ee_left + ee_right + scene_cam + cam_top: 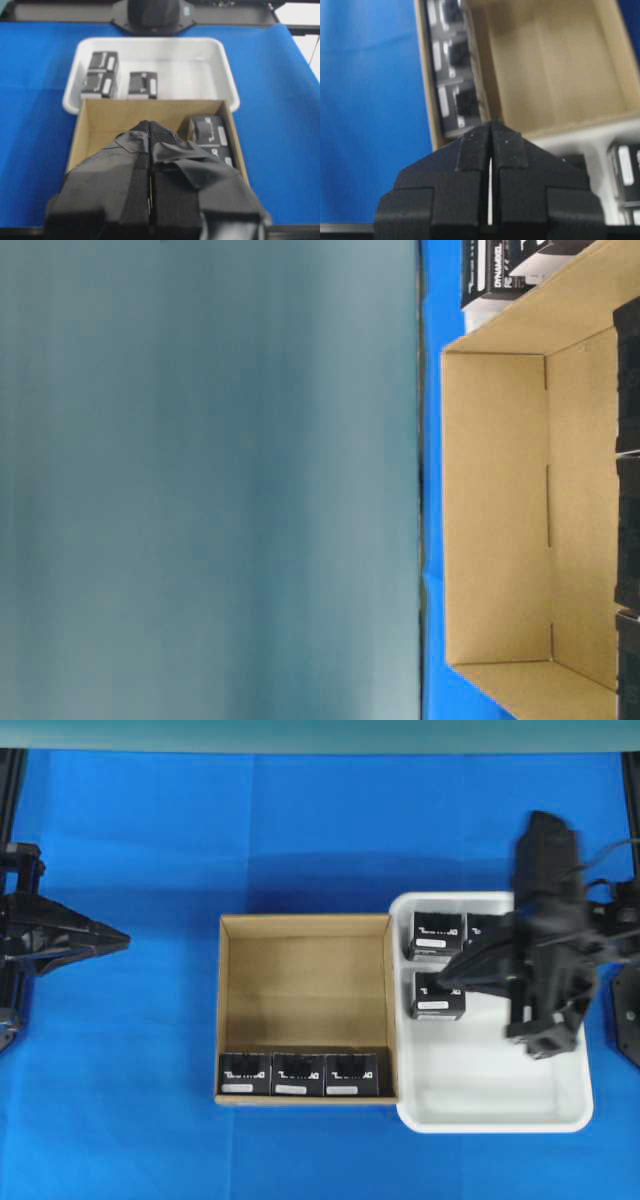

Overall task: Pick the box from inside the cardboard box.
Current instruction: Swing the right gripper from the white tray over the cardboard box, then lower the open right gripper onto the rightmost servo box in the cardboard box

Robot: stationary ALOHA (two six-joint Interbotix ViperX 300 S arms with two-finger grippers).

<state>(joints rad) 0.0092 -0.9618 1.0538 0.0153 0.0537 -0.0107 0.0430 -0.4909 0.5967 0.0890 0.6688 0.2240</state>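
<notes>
Three small black boxes (298, 1074) sit in a row along the near wall of the brown cardboard box (304, 942). Both the left gripper (149, 125) and the right gripper (491, 125) are closed and empty.

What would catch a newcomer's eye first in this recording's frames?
Probably the brown cardboard box in the middle of the blue cloth, mostly bare inside, with three black boxes lined up along its near wall. Right beside it sits the white tray with more black boxes, and over the tray hangs the right tool, blurred and shut on nothing. The left tool waits shut at the left edge.
</notes>
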